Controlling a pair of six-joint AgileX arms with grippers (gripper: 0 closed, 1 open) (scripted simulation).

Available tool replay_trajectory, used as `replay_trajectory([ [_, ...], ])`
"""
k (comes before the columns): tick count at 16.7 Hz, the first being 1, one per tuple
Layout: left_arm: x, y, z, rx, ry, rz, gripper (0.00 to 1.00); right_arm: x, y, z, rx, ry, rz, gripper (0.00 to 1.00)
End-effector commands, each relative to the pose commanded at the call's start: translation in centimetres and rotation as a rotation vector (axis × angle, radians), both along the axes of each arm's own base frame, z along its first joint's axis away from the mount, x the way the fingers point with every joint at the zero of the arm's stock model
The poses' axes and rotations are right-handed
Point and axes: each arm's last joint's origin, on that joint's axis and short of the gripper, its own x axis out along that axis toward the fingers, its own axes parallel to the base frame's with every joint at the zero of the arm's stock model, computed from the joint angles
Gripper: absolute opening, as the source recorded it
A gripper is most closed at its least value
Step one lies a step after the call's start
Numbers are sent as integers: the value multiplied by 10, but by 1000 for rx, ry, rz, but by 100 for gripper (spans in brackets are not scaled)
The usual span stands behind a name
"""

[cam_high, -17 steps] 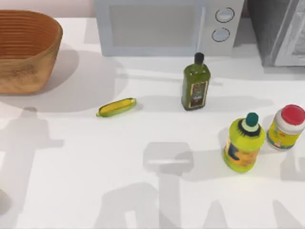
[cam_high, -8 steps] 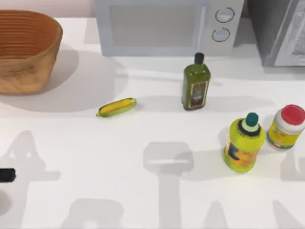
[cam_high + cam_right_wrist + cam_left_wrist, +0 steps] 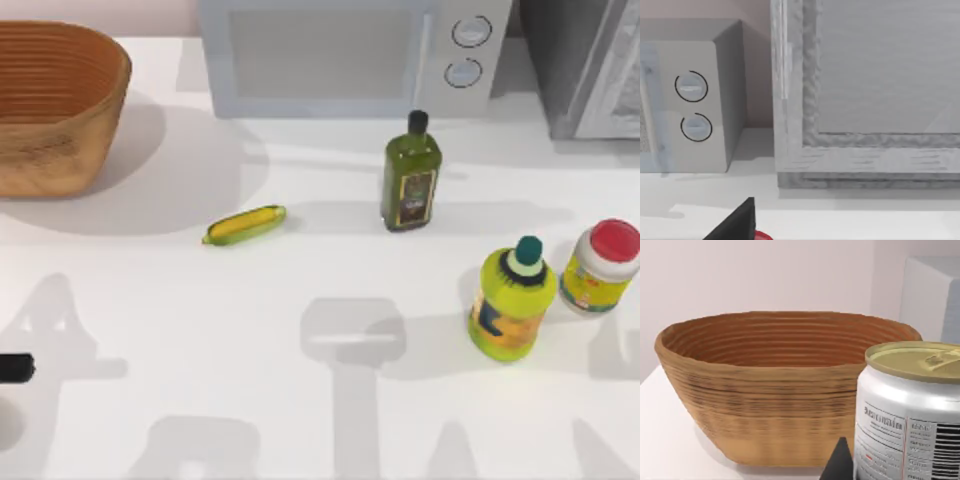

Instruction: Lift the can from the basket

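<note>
1. Plainly, the left arm sat low at the bench's (image 3: 300, 290) left edge in the top view, a dark tip of it (image 3: 15, 368) poking in from the side, well short of the basket (image 3: 50, 110).
2. From the left wrist view, the can (image 3: 907, 415) stood right up against the camera, outside the basket (image 3: 775, 390) and nearer than its woven wall, pale tan top upward, white label with a barcode facing out.
3. A dark finger (image 3: 840, 465) of the left gripper lay against the can's side; I could not tell whether the grip was closed on it.
4. The right arm hung near the front right; its wrist view faced a grey cabinet (image 3: 865, 90) and the microwave's (image 3: 690, 100) two dials, with one dark finger (image 3: 735, 225) at the edge. Its opening could not be judged.
5. Elsewhere on the bench stood a dark green oil bottle (image 3: 410, 175), a yellow-green bottle (image 3: 512, 300), a yellow jar with red lid (image 3: 600, 265), and a corn cob (image 3: 244, 224) lying flat, all well apart from the basket.
6. The microwave (image 3: 340, 55) stood along the back.
</note>
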Motion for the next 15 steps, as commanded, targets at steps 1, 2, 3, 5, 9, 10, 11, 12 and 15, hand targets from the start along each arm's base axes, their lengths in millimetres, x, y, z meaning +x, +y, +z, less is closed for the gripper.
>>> replay_trajectory([
  [1,1,0,3,0,-1,-10,0,0,0,0,0,0,0,100],
  [2,2,-1,6,0,-2,-25,0,0,0,0,0,0,0,100],
  [3,4,-2,12,1,-3,-50,0,0,0,0,0,0,0,100],
  [5,10,-4,24,2,-2,-115,0,0,0,0,0,0,0,100],
  [9,37,-12,54,3,7,-305,0,0,0,0,0,0,0,100],
  [10,47,-14,61,3,10,-360,0,0,0,0,0,0,0,100],
  [11,59,-17,67,3,13,-418,0,0,0,0,0,0,0,100],
  [12,72,-20,72,2,15,-478,0,0,0,0,0,0,0,100],
  [15,118,-31,79,2,18,-664,0,0,0,0,0,0,0,100],
])
